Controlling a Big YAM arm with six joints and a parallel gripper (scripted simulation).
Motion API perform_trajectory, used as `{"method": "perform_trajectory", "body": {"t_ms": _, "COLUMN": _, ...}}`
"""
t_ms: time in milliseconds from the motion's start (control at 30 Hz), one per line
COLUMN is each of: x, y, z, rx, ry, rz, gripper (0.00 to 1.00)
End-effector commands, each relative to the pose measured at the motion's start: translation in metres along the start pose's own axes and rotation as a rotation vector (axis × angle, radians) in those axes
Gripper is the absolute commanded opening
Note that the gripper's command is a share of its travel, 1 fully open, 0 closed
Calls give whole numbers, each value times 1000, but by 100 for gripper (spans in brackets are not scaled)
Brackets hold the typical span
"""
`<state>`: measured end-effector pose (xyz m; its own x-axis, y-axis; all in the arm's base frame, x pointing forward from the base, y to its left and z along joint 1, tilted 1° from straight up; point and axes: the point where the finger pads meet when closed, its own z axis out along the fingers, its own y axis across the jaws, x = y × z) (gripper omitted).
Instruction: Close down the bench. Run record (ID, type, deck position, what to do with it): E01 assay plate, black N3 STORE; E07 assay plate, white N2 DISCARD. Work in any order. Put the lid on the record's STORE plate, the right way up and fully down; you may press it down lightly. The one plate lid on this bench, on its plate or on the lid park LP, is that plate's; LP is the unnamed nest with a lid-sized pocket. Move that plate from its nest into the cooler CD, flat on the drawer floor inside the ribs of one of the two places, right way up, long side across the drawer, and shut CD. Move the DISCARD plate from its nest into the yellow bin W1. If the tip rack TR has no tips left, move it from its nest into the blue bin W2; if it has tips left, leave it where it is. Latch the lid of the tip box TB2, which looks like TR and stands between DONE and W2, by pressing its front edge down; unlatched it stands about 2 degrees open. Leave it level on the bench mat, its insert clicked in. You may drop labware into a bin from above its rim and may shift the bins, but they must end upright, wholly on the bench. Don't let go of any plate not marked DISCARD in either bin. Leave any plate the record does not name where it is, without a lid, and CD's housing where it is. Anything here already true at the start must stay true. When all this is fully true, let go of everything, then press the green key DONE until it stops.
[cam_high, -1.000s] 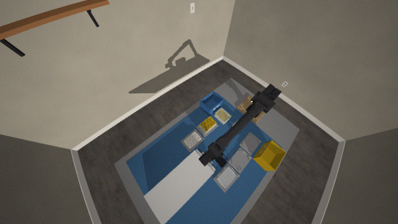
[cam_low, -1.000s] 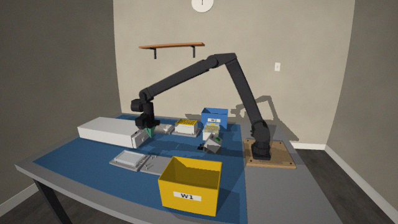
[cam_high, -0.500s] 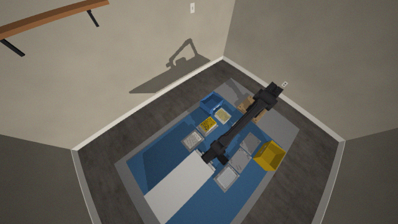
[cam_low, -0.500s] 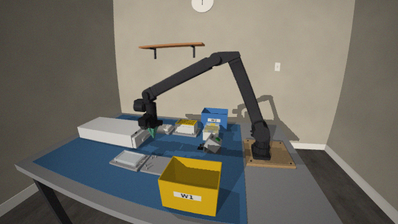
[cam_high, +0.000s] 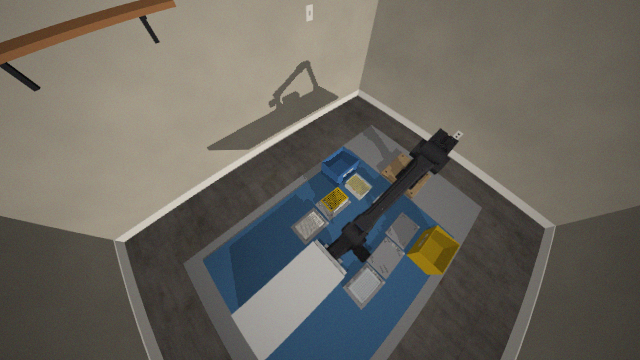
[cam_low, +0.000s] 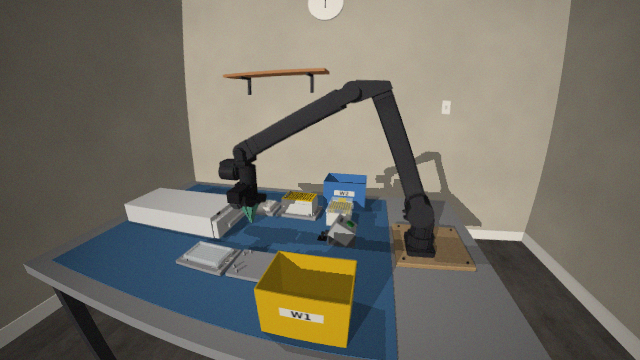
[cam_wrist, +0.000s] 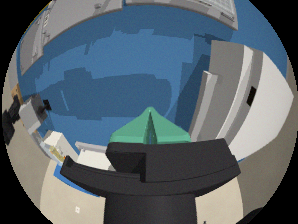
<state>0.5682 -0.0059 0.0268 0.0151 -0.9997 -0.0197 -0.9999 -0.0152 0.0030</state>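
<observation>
My gripper (cam_low: 250, 214) has green fingers that are shut with nothing between them. It hangs just in front of the drawer face (cam_low: 227, 220) of the white cooler CD (cam_low: 170, 210), a little above the mat; it also shows in the wrist view (cam_wrist: 149, 129) and from above (cam_high: 332, 247). The drawer looks pushed in. A white assay plate (cam_low: 207, 254) lies in its nest near the front edge, with no lid. No black plate is in view. The tip rack TR (cam_low: 300, 200) shows yellow tips. The tip box TB2 (cam_low: 339, 209) stands in front of the blue bin W2 (cam_low: 345, 189).
The yellow bin W1 (cam_low: 305, 300) stands upright at the front. Empty grey nests (cam_high: 386, 256) lie beside the white plate. Another pale plate (cam_high: 310, 224) sits in a nest left of TR. The DONE key (cam_low: 345, 231) is on a grey wedge near TB2.
</observation>
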Motion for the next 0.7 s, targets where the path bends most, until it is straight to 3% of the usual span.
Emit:
{"method": "perform_trajectory", "body": {"t_ms": 0, "x": 4, "y": -4, "z": -11, "rx": 37, "ry": 1, "rz": 9, "gripper": 0}}
{"method": "perform_trajectory", "body": {"t_ms": 133, "x": 4, "y": -1, "z": -9, "rx": 33, "ry": 1, "rz": 9, "gripper": 0}}
{"method": "perform_trajectory", "body": {"t_ms": 167, "x": 4, "y": -1, "z": -19, "rx": 50, "ry": 2, "rz": 9, "gripper": 0}}
{"method": "perform_trajectory", "body": {"t_ms": 567, "x": 1, "y": -4, "z": -16, "rx": 43, "ry": 0, "rz": 1, "gripper": 0}}
{"method": "perform_trajectory", "body": {"t_ms": 600, "x": 5, "y": -8, "z": -32, "rx": 69, "ry": 3, "rz": 8, "gripper": 0}}
{"method": "perform_trajectory", "body": {"t_ms": 667, "x": 5, "y": -8, "z": -32, "rx": 69, "ry": 3, "rz": 8, "gripper": 0}}
